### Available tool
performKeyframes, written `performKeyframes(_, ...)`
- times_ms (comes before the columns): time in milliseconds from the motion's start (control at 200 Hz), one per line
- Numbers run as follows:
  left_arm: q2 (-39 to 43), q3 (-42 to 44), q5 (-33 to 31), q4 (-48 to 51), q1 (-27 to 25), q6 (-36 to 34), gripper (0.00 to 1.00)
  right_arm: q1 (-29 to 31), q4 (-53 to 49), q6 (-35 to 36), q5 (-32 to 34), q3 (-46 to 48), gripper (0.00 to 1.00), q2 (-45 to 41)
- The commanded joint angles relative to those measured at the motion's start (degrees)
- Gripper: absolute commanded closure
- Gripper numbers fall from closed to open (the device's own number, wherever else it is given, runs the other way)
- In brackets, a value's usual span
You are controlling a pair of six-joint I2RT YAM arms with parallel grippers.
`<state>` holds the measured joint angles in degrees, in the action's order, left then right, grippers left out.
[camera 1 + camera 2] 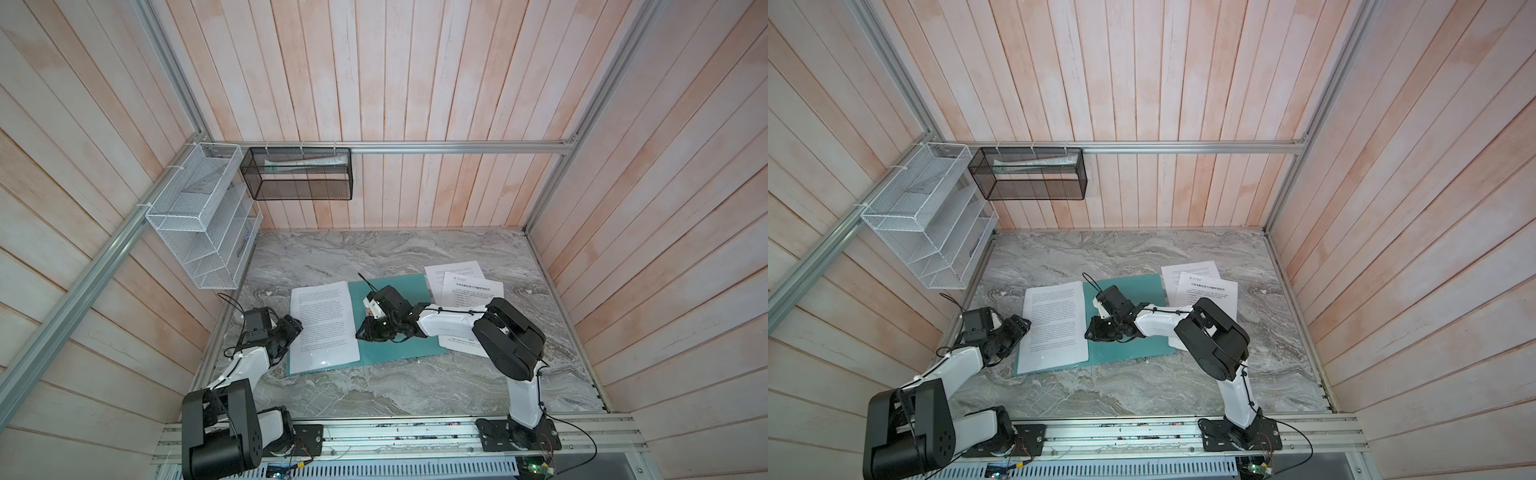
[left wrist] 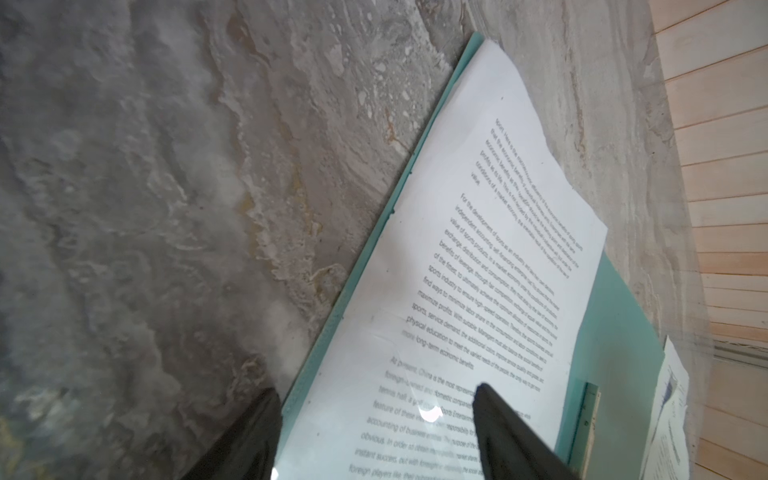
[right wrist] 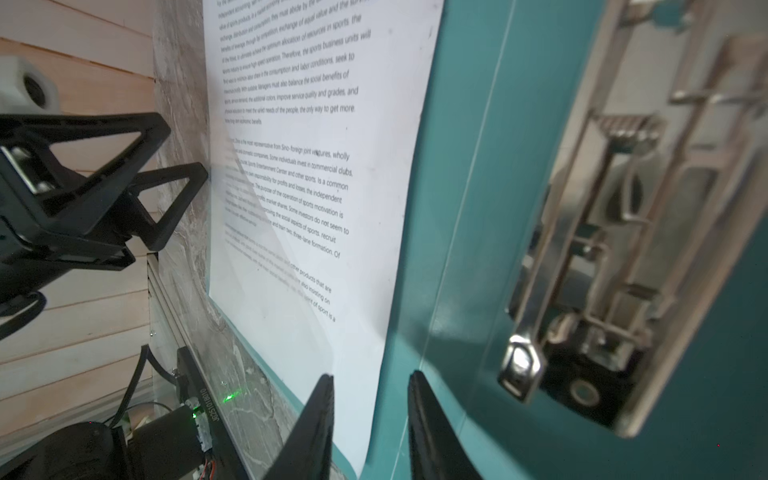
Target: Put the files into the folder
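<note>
Flanking the centre-frame sheet [image 1: 322,324] with left gripper [image 2: 374,388] and right gripper [image 3: 372,374] both gaping empty, we risk nudging it askew off the folder [image 1: 399,351].

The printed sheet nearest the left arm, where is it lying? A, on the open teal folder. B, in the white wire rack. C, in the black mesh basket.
A: in a top view the sheet lies flat on the left half of the open teal folder, with teal showing along its edges.
</note>
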<state>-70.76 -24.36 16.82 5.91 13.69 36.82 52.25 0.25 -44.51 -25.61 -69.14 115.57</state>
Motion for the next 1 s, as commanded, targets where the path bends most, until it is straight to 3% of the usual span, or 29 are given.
performKeyframes(0, 0.6, 1.7, 1.2, 2.8, -0.6, -0.5, 0.25, 0.7, -1.2, 1.0, -4.0, -0.9, 0.71, 2.8)
performKeyframes(550, 0.4, 1.5, 1.1, 2.8, -1.1, -0.7, 0.25, 2.1, -0.6, 0.1, -7.9, -2.1, 0.78, 5.9)
performKeyframes(630, 0.3, 1.4, 0.9, 2.7, -1.2, -0.7, 0.25, 2.5, -0.4, 0.0, -8.0, -2.2, 1.0, 6.2)
performKeyframes(990, 0.1, 1.2, 0.2, 3.0, -1.7, -0.6, 0.25, 3.1, 0.6, -1.0, -9.3, -2.1, 1.0, 7.1)
